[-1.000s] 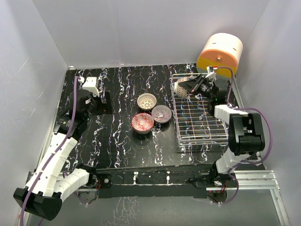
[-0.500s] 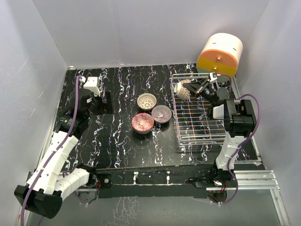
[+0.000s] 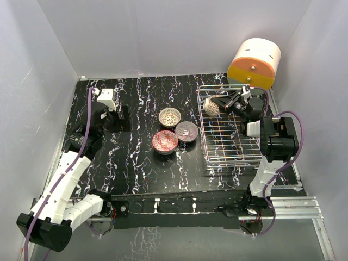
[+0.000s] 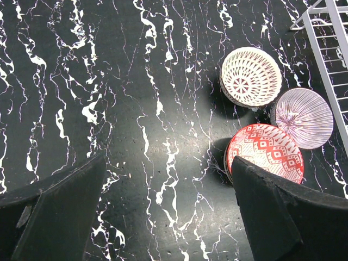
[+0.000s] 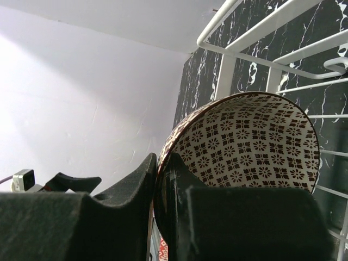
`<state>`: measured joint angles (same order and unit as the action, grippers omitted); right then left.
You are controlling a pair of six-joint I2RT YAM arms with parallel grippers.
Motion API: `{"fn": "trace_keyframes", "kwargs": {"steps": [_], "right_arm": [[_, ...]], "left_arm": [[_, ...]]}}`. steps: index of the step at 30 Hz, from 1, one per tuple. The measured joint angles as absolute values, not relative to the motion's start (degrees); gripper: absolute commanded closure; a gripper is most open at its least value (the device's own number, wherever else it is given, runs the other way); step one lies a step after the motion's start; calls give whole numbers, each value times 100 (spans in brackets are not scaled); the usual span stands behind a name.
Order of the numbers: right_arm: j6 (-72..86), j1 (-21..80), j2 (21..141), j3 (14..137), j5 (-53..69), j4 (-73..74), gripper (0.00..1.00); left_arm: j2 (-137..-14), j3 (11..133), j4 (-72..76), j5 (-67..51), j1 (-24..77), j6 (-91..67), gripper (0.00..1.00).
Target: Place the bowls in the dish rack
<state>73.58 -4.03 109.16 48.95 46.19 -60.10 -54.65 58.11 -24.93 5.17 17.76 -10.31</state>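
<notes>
Bowl (image 5: 244,141) (brown lattice print), right gripper (image 5: 161,163) pinching rim, wire rack (image 5: 225,73)

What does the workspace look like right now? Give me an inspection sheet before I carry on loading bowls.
Surface: black marbled table, no spills seen.
Job's things: white lattice bowl, purple bowl and red bowl clustered upright on the table, left of the dish rack; brown-patterned bowl tilted at the rack's far end.
Clutter: orange-and-cream cylinder beyond the rack's far corner.
Grippers: left gripper open, empty, above bare table; right gripper shut on the brown-patterned bowl's rim.
Cables: left purple cable and right purple cable run along the arms, apart from the bowls.
Surroundings: pale walls on three sides.
</notes>
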Motion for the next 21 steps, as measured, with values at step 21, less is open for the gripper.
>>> {"fn": "trace_keyframes", "kwargs": {"steps": [21], "right_arm": [[7061, -375, 10890, 5009, 4346, -5306, 82]], "left_arm": [[-5487, 5811, -2493, 526, 1776, -1007, 3]]}}
